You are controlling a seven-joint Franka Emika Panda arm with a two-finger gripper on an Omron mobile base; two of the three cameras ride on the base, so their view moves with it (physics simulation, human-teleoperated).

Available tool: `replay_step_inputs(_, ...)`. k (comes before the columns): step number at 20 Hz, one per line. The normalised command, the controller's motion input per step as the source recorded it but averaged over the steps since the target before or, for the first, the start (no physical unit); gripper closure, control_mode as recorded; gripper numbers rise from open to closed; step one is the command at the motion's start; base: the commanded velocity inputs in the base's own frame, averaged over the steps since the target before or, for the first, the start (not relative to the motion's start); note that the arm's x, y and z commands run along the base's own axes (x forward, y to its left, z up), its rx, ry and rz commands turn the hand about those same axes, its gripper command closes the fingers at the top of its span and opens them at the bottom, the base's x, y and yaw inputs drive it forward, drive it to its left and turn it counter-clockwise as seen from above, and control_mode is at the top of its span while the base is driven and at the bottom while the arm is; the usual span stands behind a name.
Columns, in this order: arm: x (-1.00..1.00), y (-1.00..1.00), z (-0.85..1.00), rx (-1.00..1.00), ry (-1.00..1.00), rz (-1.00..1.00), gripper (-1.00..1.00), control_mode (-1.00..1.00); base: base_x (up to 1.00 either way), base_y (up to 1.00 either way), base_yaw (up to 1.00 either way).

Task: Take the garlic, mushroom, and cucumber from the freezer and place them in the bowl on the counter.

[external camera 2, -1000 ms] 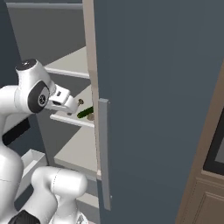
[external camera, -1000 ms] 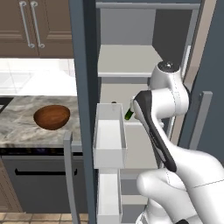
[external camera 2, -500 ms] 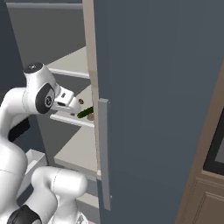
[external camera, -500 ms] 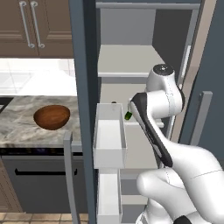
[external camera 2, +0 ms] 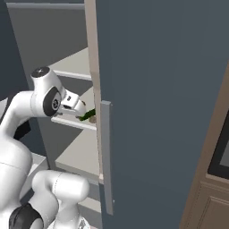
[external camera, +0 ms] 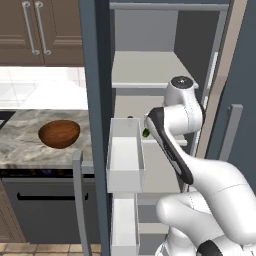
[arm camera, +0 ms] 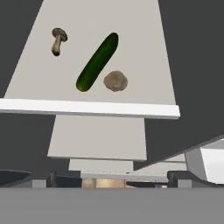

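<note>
Alt text: I am looking along my gripper (arm camera: 111,181) into the open freezer (external camera: 95,75). The jaws are spread wide and hold nothing, with one dark tip at each lower corner of the hand view.

Ahead of the jaws is a light grey shelf (arm camera: 87,107), and all three foods lie on it, clear of both tips. The cucumber (arm camera: 97,62) is dark green and lies diagonally, roughly on the line that runs out from the middle of the gap. The garlic (arm camera: 115,81), a tan rounded lump, sits just beside the cucumber's nearer end, and it is the food closest to the jaws. The mushroom (arm camera: 57,40), a small grey-brown piece with a round head and a thin stalk, lies farther out, apart from the cucumber and off toward the left tip's side.

In the right base view the gripper (external camera 2: 82,107) hangs just short of the shelf edge, with the cucumber (external camera 2: 88,114) showing just past it.

The bowl (external camera: 59,134), reddish-brown, stands on the marbled counter (external camera: 20,145), well away from the jaws, beyond the open door and its white door bin (external camera: 125,155).
</note>
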Motion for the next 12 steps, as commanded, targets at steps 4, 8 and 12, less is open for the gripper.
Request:
replay_step_inputs(4, 0.03, -0.04, -0.10, 0.00, 0.02, 0.00, -1.00, -1.00, 0.00, 0.00, 0.00)
replay_step_inputs(8, 0.08, -0.15, -0.14, 0.00, 0.08, 0.00, -1.00, -1.00, 0.00, 0.00, 0.00)
replay_step_inputs(12, 0.15, -0.12, -0.13, 0.00, 0.07, 0.00, -1.00, -1.00, 0.00, 0.00, 0.00)
